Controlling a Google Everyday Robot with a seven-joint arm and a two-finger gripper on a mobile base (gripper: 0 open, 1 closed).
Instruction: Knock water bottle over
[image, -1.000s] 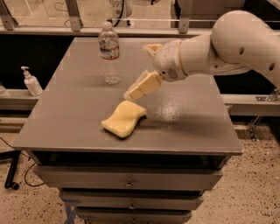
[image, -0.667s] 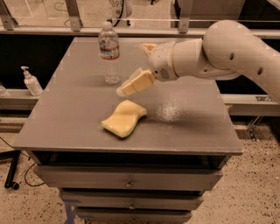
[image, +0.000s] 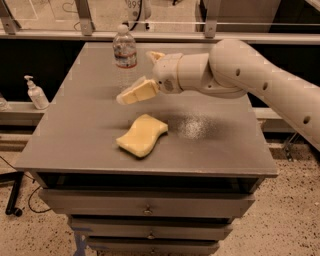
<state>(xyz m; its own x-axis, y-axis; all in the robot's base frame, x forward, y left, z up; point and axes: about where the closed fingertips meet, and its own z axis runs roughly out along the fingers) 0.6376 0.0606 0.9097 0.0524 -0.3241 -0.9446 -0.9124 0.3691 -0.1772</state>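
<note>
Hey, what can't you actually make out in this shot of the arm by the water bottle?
Camera view, gripper low beside the water bottle: contact unclear, it covers the bottle's base.
Bottle label: print too small to read.
Arm: cut off by the right edge.

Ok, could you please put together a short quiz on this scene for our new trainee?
1. True or false: the water bottle is lying on its side.
2. Which thing lies on the table nearest its front edge? A) a yellow sponge B) a mug C) a plate
3. Fill in: in the camera view, the gripper hangs over the table between the sponge and the ____.

Key: 1 false, it stands upright. 2 A. 3 water bottle.
</note>
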